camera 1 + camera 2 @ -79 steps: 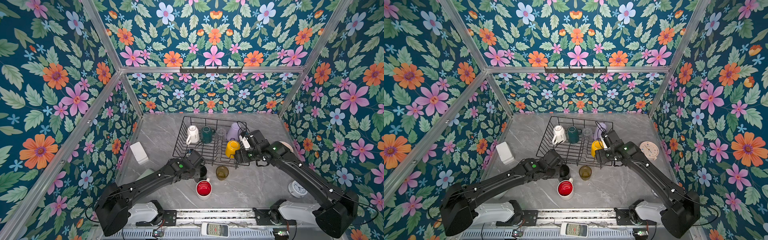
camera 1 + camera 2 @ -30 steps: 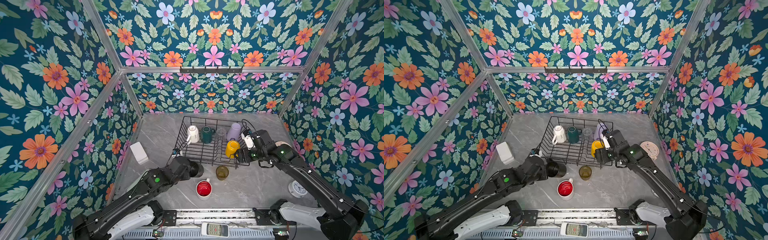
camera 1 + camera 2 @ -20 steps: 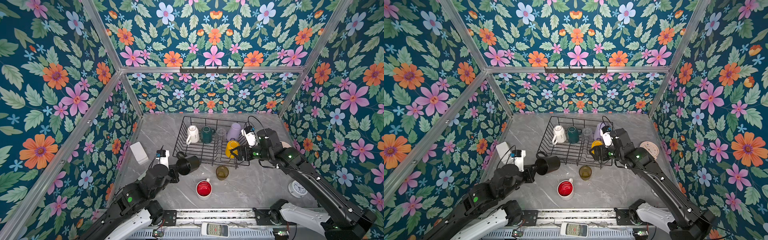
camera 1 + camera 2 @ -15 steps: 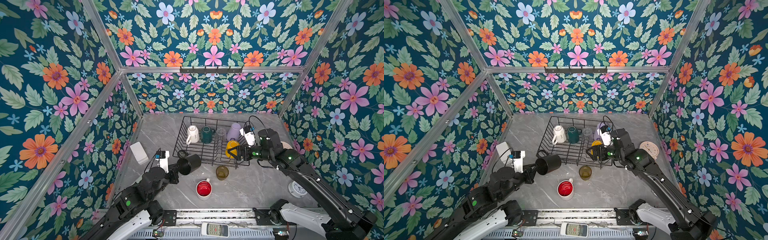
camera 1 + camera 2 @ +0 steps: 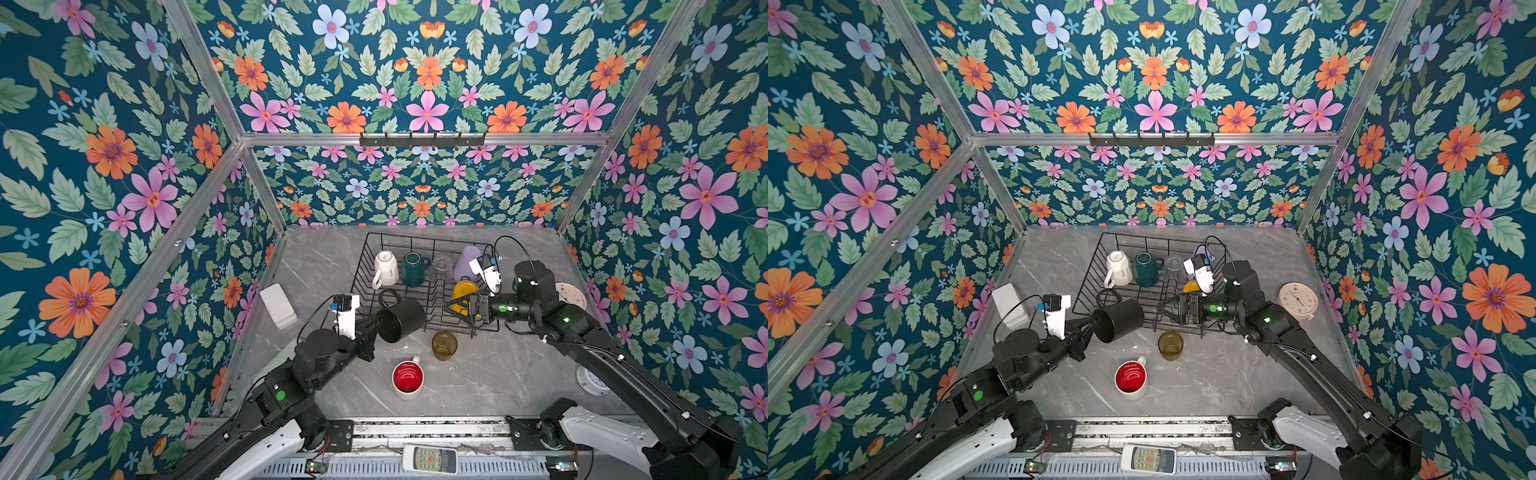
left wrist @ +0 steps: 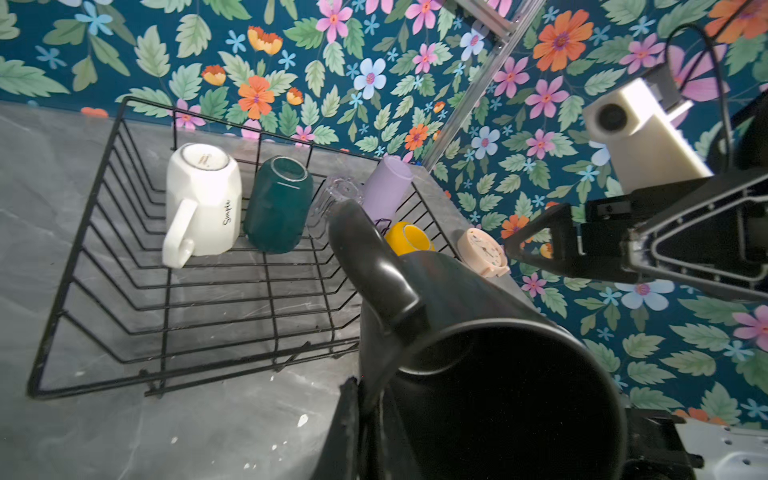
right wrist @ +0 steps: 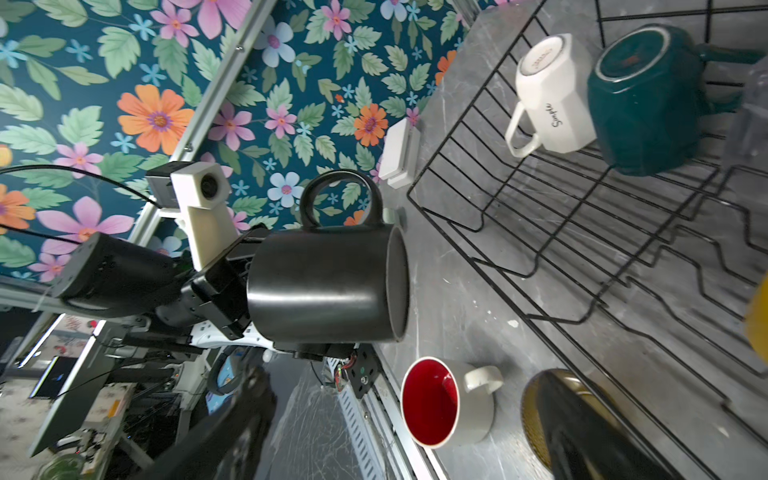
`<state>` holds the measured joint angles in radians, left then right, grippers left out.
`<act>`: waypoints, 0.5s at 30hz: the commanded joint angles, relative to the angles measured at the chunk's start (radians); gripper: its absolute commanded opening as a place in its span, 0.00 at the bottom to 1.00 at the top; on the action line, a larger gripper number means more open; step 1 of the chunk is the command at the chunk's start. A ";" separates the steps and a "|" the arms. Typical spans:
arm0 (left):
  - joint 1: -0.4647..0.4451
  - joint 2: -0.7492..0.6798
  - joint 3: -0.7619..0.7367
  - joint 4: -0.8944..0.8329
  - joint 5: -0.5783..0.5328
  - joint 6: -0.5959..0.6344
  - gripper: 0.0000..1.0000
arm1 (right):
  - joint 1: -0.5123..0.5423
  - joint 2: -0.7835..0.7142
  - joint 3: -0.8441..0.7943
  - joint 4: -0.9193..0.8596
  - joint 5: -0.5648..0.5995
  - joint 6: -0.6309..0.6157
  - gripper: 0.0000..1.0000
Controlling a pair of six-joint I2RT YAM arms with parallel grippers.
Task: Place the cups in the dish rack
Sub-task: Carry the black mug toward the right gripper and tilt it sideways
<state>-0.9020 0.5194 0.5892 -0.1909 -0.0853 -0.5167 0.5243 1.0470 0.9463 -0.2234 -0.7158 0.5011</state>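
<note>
Wrist view alone shows left gripper (image 6: 365, 399) pinching black mug's (image 6: 478, 332) rim; right gripper (image 5: 457, 309) gapes.

in the right wrist view the edge cuts off the yellow mug (image 7: 758, 316) and the clear glass (image 7: 748, 116).

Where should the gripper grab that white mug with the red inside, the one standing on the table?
Pinch its rim wall from above, one finger inside: the red-lined mug stands upright, mouth open upward, its small handle turned toward the dish rack.
</note>
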 commanded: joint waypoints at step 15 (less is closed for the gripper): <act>0.131 0.091 -0.055 0.461 0.378 -0.076 0.00 | -0.034 0.016 -0.079 0.252 -0.229 0.118 0.99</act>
<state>-0.7994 0.6106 0.5373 0.0776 0.1905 -0.5488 0.4908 1.0599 0.8707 -0.0204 -0.9089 0.5999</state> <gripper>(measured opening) 0.080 0.989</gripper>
